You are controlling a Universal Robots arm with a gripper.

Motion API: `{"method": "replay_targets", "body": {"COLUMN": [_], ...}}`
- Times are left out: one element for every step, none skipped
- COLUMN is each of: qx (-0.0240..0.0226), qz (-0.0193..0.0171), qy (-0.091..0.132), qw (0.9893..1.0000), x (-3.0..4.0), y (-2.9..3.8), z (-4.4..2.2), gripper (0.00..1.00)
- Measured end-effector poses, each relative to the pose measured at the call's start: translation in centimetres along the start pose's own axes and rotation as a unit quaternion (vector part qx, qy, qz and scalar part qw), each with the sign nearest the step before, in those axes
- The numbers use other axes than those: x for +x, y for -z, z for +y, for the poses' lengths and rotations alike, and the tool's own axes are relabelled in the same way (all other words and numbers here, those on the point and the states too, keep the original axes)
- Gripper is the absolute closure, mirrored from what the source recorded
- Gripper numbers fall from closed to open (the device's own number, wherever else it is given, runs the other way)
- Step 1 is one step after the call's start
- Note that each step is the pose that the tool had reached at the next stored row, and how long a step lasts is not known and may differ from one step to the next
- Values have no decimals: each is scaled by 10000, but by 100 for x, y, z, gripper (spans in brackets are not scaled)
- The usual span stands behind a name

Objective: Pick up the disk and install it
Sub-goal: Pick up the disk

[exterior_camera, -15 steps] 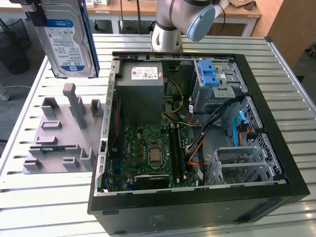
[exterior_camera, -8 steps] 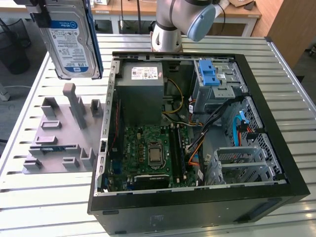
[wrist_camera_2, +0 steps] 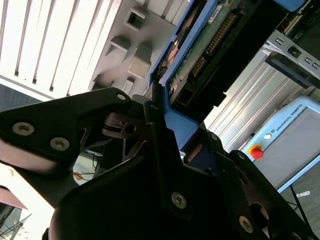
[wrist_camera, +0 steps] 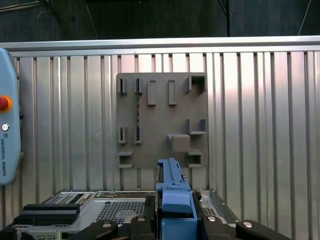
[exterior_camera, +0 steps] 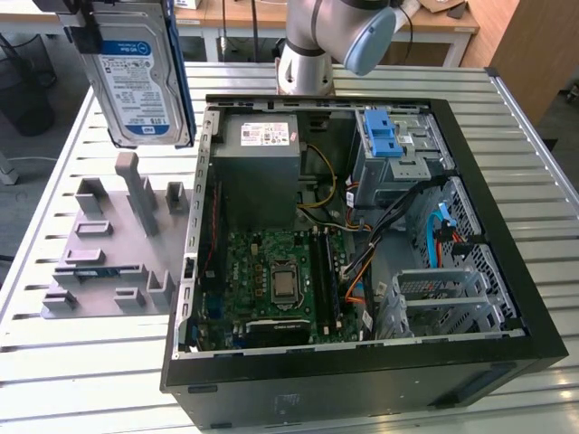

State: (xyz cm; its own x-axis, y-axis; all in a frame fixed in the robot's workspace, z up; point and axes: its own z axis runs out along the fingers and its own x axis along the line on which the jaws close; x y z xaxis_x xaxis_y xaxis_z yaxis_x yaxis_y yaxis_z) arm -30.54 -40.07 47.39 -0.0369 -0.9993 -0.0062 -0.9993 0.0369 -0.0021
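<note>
The disk [exterior_camera: 140, 77], a silver hard drive with a white-and-blue label and a blue carrier frame, hangs upright in the air at the exterior view's upper left. It is above the grey fixture plate [exterior_camera: 109, 244] and outside the open computer case [exterior_camera: 362, 366]. My gripper [wrist_camera: 175, 222] is shut on the disk's blue frame [wrist_camera: 174, 192], which stands edge-on between the black fingers [wrist_camera: 102, 229]. In the second wrist view the gripper [wrist_camera_2: 167, 132] clamps the blue frame, and the drive's green circuit board [wrist_camera_2: 210, 42] faces the camera.
Inside the case lie a grey power-supply box [exterior_camera: 258, 163], a motherboard [exterior_camera: 280, 271], a blue latch piece on the drive bay [exterior_camera: 380, 136] and loose cables [exterior_camera: 407, 217]. The arm's base [exterior_camera: 308, 54] stands behind the case. A teach pendant [wrist_camera: 7, 130] lies on the slatted table [wrist_camera: 260, 125].
</note>
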Motion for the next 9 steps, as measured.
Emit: {"method": "replay_targets", "body": {"qx": [-1,-2,-3,-3,-4,-5,-6,-6,-7], "qz": [0,0,1,0,0,0,0,0,1], "qy": [0,-1,-2,-2,-3,-4,-5,-6,-7], "qw": [10000,10000,10000,10000,10000,10000,10000,10000,10000], "x": [5,9,14,18,23,27,31,35,40], "y": [0,0,1,0,0,0,0,0,0], "z": [-14,-28,-42,-57,-71,-86,-100,-115,-130], "gripper": [64,64,64,64,64,64,64,64,64]}}
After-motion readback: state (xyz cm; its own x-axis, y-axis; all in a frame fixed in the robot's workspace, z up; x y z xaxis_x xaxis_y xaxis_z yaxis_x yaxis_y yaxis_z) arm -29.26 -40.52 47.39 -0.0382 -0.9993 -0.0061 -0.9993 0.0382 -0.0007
